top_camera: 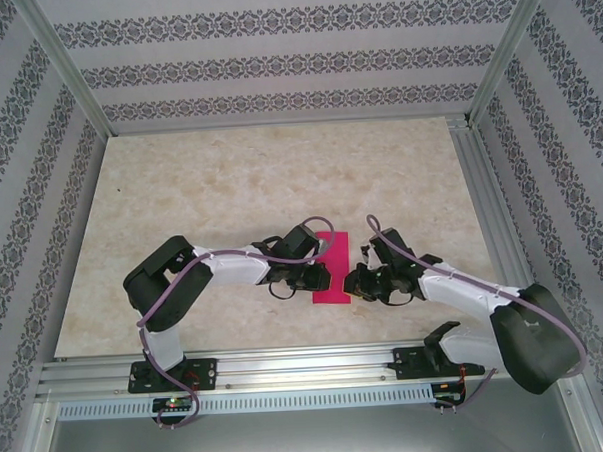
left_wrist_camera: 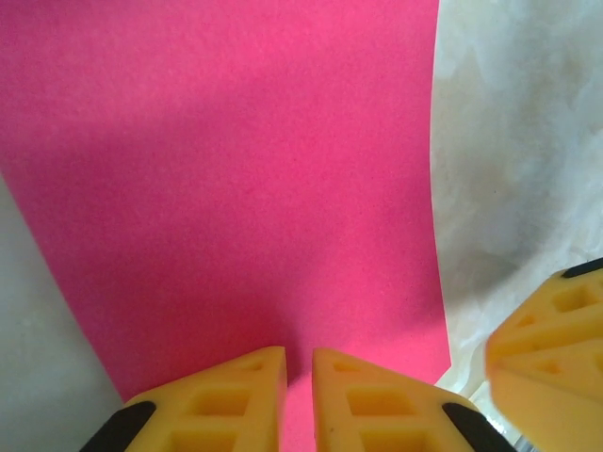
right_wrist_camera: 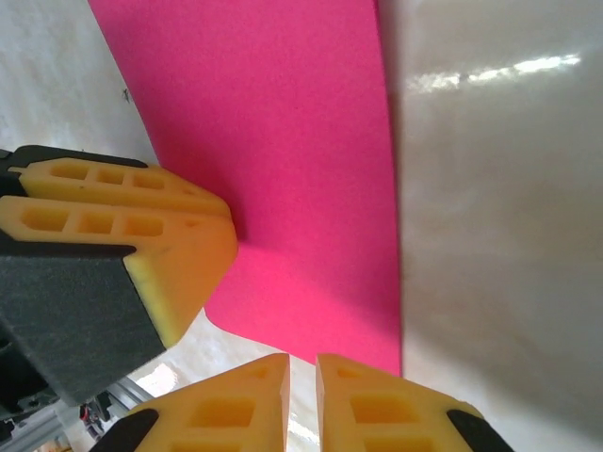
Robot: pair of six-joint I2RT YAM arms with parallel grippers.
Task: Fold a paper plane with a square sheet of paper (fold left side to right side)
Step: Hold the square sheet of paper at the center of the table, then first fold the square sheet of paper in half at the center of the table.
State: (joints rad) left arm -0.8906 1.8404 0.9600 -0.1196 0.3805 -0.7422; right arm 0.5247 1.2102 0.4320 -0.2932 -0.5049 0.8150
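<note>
Sheet of paper (top_camera: 333, 268), a narrow pink rectangle, lies on tabletop (top_camera: 229, 179) at lower centre of the top view. Left fingers (left_wrist_camera: 236, 395) are slightly apart over its lower part. Right fingers (right_wrist_camera: 377, 400) are nearly together at its right edge, near the bottom corner; cannot tell if they pinch it.

You are seeing the sheet of paper (right_wrist_camera: 283, 141) looking matt and fine-grained, the tabletop (right_wrist_camera: 490, 188) at three o'clock gleaming glossy-smooth, the left pincer (left_wrist_camera: 299, 363) showing matt plastic.
</note>
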